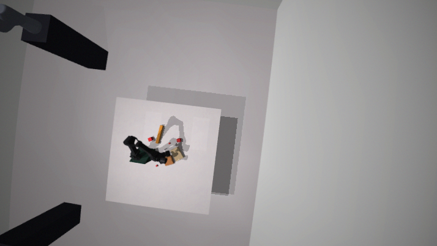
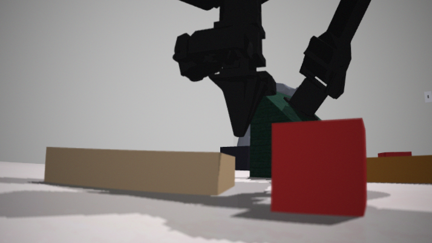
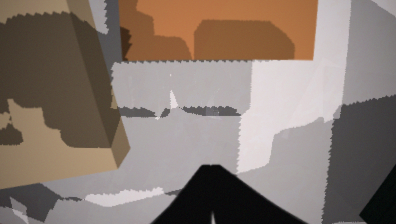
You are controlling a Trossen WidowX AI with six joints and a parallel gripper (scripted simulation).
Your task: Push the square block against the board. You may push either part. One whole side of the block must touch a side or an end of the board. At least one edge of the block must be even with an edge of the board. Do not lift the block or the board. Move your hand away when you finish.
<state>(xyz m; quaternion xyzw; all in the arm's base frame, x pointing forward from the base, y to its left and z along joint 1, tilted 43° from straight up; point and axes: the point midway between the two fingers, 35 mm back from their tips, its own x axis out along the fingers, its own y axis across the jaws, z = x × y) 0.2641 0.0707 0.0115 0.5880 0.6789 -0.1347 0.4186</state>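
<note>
Block [image 1: 169, 161] [image 3: 217, 30], orange, seemingly apart from closed fingers [image 2: 239, 131]

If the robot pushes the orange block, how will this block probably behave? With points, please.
The orange block [image 1: 169, 161] [image 3: 220, 35] looks rigid, so it should probably keep its shape. Its straight edges and flat top suggest it would slide, not roll. A push near one corner might turn it.

Tan board [image 1: 177, 153] [image 2: 133, 170] [image 3: 95, 157]: looks matt and smooth to me
Orange block [image 1: 169, 161] [image 3: 240, 30]: I see matt, smooth faces
Red cube [image 1: 179, 140] [image 2: 317, 167]: smooth, plastic-looking
</note>
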